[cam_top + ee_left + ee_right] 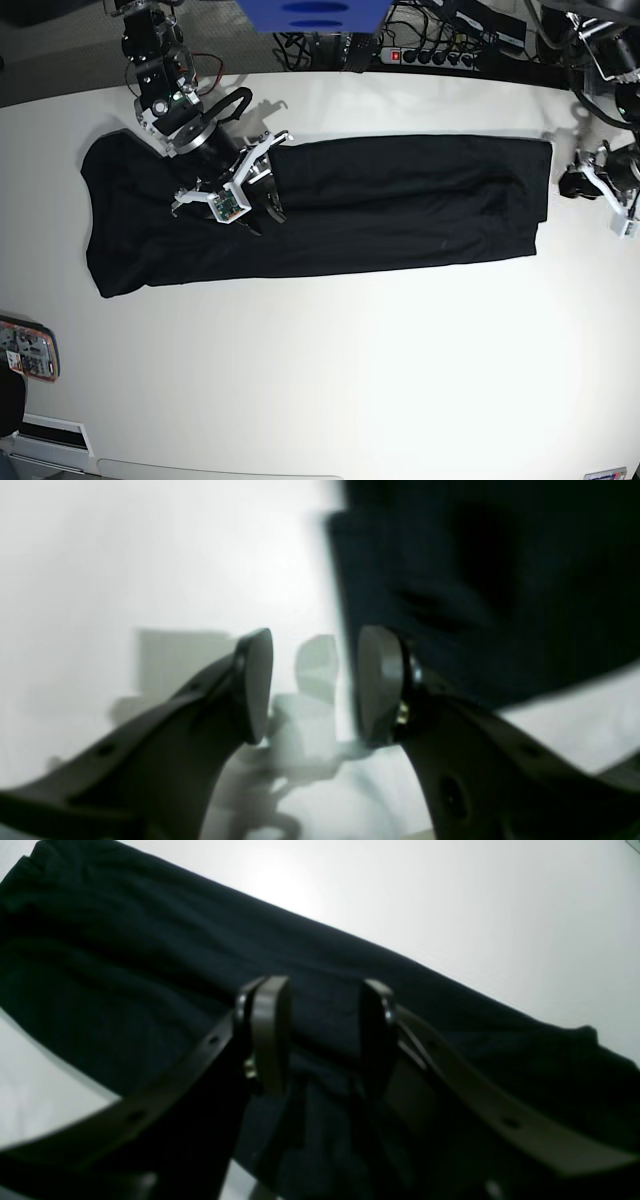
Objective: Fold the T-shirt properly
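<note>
The black T-shirt (400, 210) lies flat across the white table (330, 370) as a long band folded lengthwise. My right gripper (265, 215) hovers over its left part, well above the fabric. In the right wrist view this gripper (322, 1035) is open, and only the T-shirt (150, 965) shows in the gap beneath. My left gripper (568, 183) sits just off the shirt's right end. In the left wrist view it (316, 680) is open over bare table, with the T-shirt (475, 605) edge right beside its right pad (377, 685).
A phone-like object (25, 350) lies at the table's left edge. A power strip (440, 55) with cables runs behind the far edge, next to a blue object (310, 12). Bare white table spreads in front of the shirt.
</note>
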### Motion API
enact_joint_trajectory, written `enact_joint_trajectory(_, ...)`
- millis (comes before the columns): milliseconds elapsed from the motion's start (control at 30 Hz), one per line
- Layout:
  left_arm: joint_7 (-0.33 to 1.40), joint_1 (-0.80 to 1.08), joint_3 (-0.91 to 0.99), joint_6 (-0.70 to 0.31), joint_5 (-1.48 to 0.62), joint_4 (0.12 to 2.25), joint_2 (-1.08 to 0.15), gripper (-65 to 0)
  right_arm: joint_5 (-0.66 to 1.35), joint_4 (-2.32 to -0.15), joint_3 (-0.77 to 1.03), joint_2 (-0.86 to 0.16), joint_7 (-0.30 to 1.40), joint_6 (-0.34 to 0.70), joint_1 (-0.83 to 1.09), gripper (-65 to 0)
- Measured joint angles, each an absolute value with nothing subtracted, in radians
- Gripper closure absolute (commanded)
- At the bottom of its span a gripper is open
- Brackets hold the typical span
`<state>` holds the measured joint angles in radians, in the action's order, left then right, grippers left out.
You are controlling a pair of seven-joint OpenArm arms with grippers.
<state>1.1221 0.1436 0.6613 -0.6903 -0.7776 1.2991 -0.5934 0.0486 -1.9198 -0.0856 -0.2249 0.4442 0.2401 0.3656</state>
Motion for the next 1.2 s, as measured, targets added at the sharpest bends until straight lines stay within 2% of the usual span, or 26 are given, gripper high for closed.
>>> enact_joint_trajectory(100, 1.13, 0.129, 0.66, -0.693, -0.772, 1.216, -0.6, -27.7, 0.048, -1.92, -0.086, -0.222, 0.444, 0.244, 0.366, -22.2)
enact_joint_trajectory(300, 1.124, 0.122, 0.589, -0.693, -0.775, 1.211, -0.605, -27.7, 0.049, -1.92, -0.081, -0.222, 0.443, 0.243, 0.366, -22.2)
enact_joint_trajectory(667, 1.019, 0.107, 0.55, -0.712, -0.844, 1.106, -0.567, -27.7, 0.048, -1.92, -0.08, -0.222, 0.442, 0.243, 0.368, -22.2)
enact_joint_trajectory(900, 1.005, 0.081, 0.411, -0.714, -0.864, 1.104, -0.554, -27.7, 0.049, -1.92, -0.08, -0.224, 0.44, 0.243, 0.368, -22.2)
enact_joint_trajectory(1200, 0.981, 0.059, 0.398, -0.716, -0.891, 1.106, -0.478, -27.3, 0.049, -1.92, -0.08, -0.224, 0.44, 0.243, 0.368, -22.2)
